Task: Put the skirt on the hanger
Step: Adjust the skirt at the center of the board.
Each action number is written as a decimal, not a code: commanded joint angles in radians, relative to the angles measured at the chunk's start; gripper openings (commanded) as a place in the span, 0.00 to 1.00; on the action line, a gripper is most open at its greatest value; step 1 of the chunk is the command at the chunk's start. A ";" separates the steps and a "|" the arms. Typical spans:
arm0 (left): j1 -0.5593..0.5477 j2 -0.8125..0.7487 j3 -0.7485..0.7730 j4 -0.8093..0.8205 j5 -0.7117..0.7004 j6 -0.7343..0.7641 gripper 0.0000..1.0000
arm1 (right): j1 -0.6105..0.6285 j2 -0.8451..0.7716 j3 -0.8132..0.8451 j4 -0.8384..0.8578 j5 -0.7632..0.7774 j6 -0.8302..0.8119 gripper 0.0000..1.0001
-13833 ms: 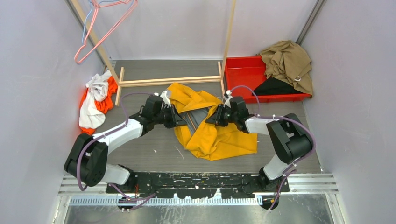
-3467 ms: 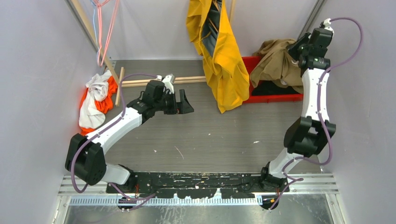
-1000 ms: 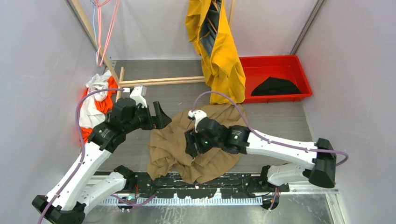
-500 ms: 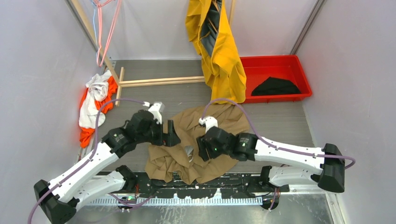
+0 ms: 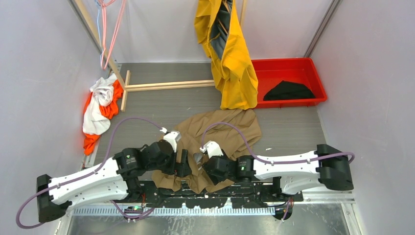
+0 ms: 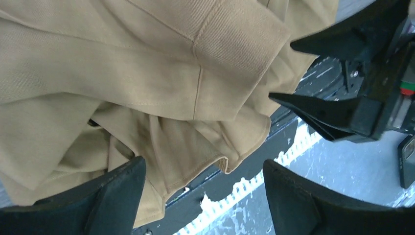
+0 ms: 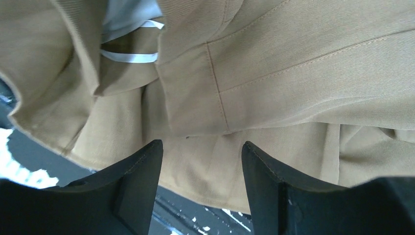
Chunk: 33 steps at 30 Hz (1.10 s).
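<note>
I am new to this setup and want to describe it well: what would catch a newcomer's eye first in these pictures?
First comes the crumpled tan fabric skirt at the table's near edge, with the open left gripper and the open right gripper low over it. Next is the bright yellow garment hanging at the back, beside the red plastic bin that holds a black cloth.
</note>
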 commanded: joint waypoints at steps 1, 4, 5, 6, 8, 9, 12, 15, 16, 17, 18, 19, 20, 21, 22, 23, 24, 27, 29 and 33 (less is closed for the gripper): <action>-0.052 0.103 -0.006 0.139 -0.067 -0.051 0.88 | 0.005 0.047 -0.011 0.128 0.064 -0.008 0.66; -0.057 0.171 -0.022 0.227 -0.081 -0.057 0.88 | 0.005 0.076 -0.029 0.176 0.076 -0.011 0.68; -0.057 0.190 -0.033 0.266 -0.082 -0.062 0.88 | 0.004 0.089 -0.032 0.189 0.079 -0.011 0.68; -0.057 0.210 -0.042 0.304 -0.088 -0.071 0.88 | 0.005 0.104 -0.034 0.201 0.083 -0.012 0.68; -0.057 0.252 -0.057 0.370 -0.098 -0.080 0.88 | 0.004 0.134 -0.037 0.227 0.081 -0.010 0.64; -0.057 0.274 -0.057 0.391 -0.101 -0.081 0.88 | 0.003 0.145 -0.039 0.234 0.085 -0.007 0.60; -0.055 0.320 -0.062 0.412 -0.154 -0.080 0.68 | -0.002 0.158 -0.038 0.228 0.116 0.006 0.48; -0.042 0.322 -0.070 0.407 -0.190 -0.076 0.41 | -0.025 0.118 -0.060 0.232 0.114 0.013 0.31; -0.031 0.317 -0.071 0.401 -0.192 -0.071 0.35 | -0.030 0.097 -0.064 0.227 0.117 0.013 0.28; -0.017 0.306 -0.070 0.390 -0.195 -0.068 0.28 | -0.032 0.070 -0.067 0.215 0.117 0.012 0.23; -0.003 0.294 -0.068 0.377 -0.197 -0.062 0.26 | -0.035 0.046 -0.068 0.203 0.117 0.011 0.22; 0.016 0.279 -0.069 0.362 -0.197 -0.056 0.26 | -0.040 0.018 -0.068 0.188 0.117 0.008 0.20; 0.041 0.260 -0.072 0.351 -0.190 -0.047 0.25 | -0.045 -0.010 -0.068 0.175 0.114 0.007 0.19; 0.070 0.242 -0.075 0.342 -0.178 -0.036 0.24 | -0.056 -0.036 -0.068 0.164 0.103 0.004 0.18; 0.102 0.223 -0.078 0.330 -0.163 -0.019 0.24 | -0.068 -0.064 -0.070 0.153 0.091 0.003 0.17; 0.131 0.206 -0.078 0.317 -0.154 -0.004 0.23 | -0.082 -0.099 -0.071 0.140 0.078 0.001 0.17; 0.160 0.194 -0.078 0.305 -0.147 0.010 0.23 | -0.098 -0.124 -0.071 0.125 0.069 0.001 0.17; 0.234 0.171 -0.069 0.276 -0.123 0.054 0.23 | -0.146 -0.206 -0.068 0.074 0.055 0.001 0.17; 0.268 0.170 -0.063 0.268 -0.111 0.077 0.23 | -0.188 -0.243 -0.065 0.037 0.033 -0.006 0.17; 0.333 0.181 -0.049 0.270 -0.095 0.119 0.23 | -0.289 -0.298 -0.065 -0.023 0.025 0.011 0.16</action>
